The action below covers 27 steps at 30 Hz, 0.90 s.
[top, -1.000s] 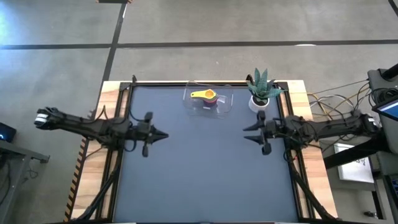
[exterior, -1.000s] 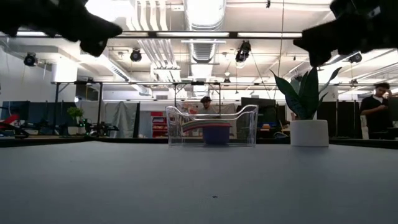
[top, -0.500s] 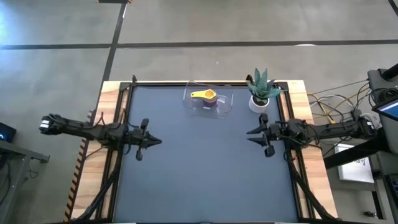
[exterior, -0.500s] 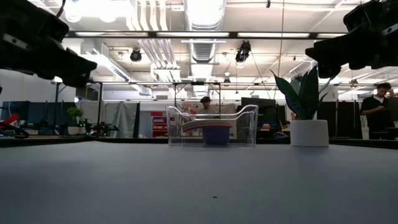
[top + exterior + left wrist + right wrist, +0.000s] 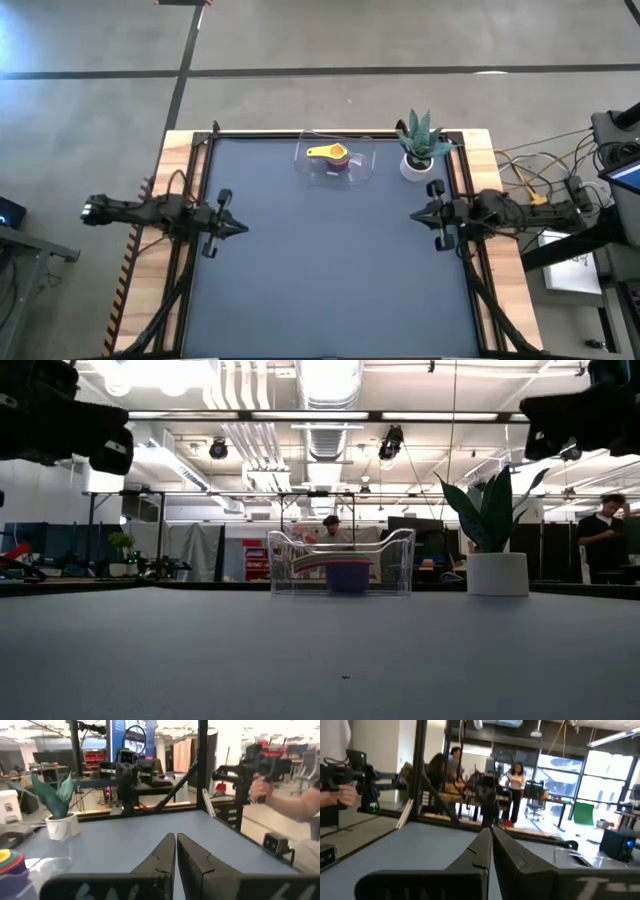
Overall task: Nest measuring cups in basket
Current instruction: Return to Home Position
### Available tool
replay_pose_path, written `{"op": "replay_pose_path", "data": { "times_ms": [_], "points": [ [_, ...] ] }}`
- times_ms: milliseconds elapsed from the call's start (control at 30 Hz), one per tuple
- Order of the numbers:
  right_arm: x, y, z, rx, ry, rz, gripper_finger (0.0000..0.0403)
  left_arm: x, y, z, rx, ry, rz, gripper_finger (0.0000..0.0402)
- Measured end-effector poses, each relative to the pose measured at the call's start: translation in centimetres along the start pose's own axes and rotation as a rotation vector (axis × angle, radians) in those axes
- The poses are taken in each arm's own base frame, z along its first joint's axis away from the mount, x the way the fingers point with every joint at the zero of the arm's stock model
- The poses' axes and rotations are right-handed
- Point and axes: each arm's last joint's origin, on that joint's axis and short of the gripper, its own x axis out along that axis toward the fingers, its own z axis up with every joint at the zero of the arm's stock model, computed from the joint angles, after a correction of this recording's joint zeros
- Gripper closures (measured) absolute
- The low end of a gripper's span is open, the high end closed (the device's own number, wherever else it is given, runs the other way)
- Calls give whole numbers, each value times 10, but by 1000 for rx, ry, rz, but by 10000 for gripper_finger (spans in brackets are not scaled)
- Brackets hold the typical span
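The clear basket (image 5: pixel 335 160) stands on the dark table near its far edge. The measuring cups (image 5: pixel 329 154) sit nested inside it, a yellow one on top with purple below; in the low view the stack (image 5: pixel 346 570) shows through the basket wall (image 5: pixel 395 565). My left gripper (image 5: pixel 243 228) hovers shut over the table's left side, holding nothing. My right gripper (image 5: pixel 414 214) hovers shut over the right side, also holding nothing. Both are well short of the basket. The left wrist view catches the cups' coloured rims (image 5: pixel 10 861).
A small white pot with a spiky green plant (image 5: pixel 418 146) stands right of the basket at the far right corner. A black frame (image 5: pixel 190 200) runs along the table's sides. A person's hand (image 5: pixel 260 787) holds a device beyond the table.
My right gripper has shut and drawn back toward the table's right edge. My left gripper, staying shut, has drawn back toward the left edge. The basket and cups have stayed where they were.
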Motion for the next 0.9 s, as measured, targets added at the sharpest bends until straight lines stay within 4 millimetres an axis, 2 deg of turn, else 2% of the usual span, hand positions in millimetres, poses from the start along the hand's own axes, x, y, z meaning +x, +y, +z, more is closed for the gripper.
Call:
{"op": "replay_pose_path", "data": {
  "times_ms": [167, 400, 900],
  "points": [
    [-1, 0, 4, -30, -47, 16, 394, 2, -1, -3, -59, -19, -38, 401],
    [0, -1, -2, 45, 26, -41, 394, 3, -2, -4, -257, 0, -64, 401],
    [1, 0, -7, 23, 80, -40, 394, 2, -2, -1, -256, -6, -60, 401]
  ]
}}
